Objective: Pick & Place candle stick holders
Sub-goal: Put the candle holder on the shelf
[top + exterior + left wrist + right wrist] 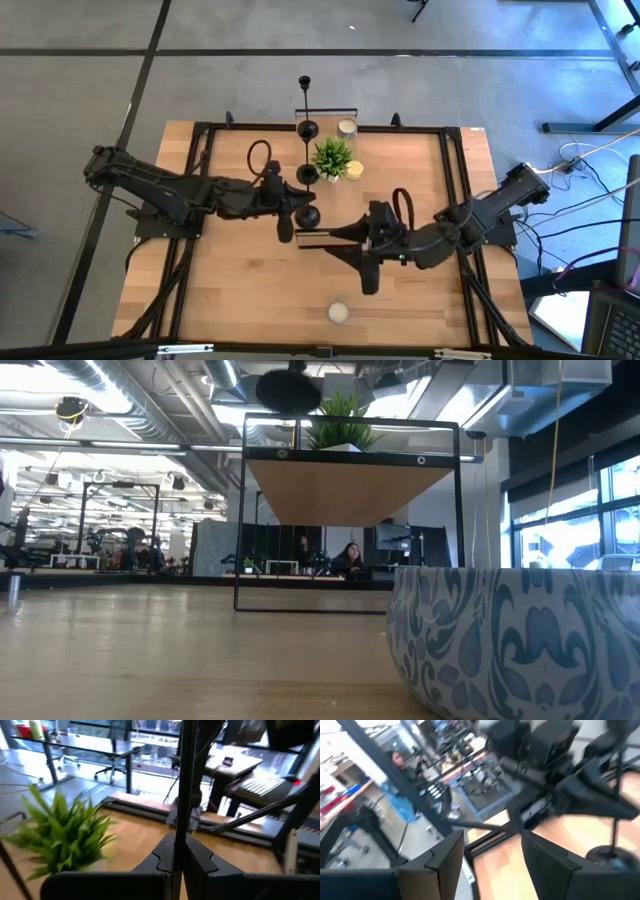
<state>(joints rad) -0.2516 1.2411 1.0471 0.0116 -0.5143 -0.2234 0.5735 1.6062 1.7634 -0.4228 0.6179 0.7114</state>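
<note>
Risk is posed by the thin candle stick holder (181,795) clamped in the left fingers (197,860) beside the plant (333,157); the neighbouring holder (307,130) could be toppled, while the right fingers (547,865) are held released.

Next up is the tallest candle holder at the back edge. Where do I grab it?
Grip the tall candle holder by its thin upright rod, fairly low, jaws level and closing across it; the flat base and small top cup offer little to pinch. Probably come from the left arm's side, since a white candle and the plant crowd the other.
</note>
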